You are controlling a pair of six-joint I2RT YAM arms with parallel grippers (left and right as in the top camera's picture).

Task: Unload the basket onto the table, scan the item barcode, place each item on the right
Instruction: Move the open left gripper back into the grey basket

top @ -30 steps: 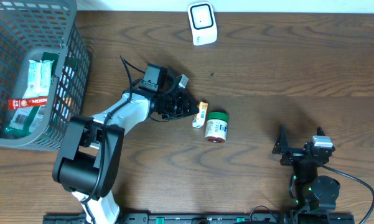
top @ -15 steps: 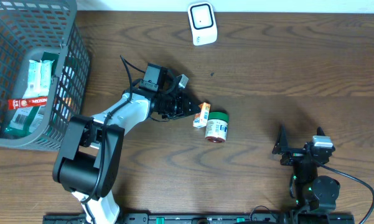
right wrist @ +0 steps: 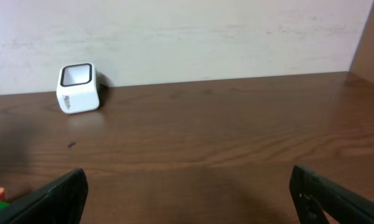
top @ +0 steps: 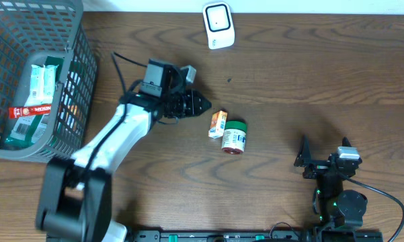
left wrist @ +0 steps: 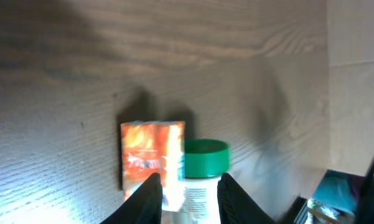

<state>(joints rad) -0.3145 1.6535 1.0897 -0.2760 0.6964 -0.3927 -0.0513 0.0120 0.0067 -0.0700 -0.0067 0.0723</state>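
My left gripper [top: 199, 103] is slightly parted and empty; the orange box [top: 218, 124] lies flat on the table just beyond its fingertips, touching the green-capped bottle [top: 234, 136], with its long axis across my approach; the right gripper [top: 308, 160], wide open, is well apart.

Overhead down, right wrist level, both showing scanner [top: 218, 25]

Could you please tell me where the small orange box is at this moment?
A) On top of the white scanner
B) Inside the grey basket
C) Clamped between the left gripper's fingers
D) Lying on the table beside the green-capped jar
D: the orange box lies on the table right beside the green-capped jar, and the left gripper is apart from it, holding nothing.
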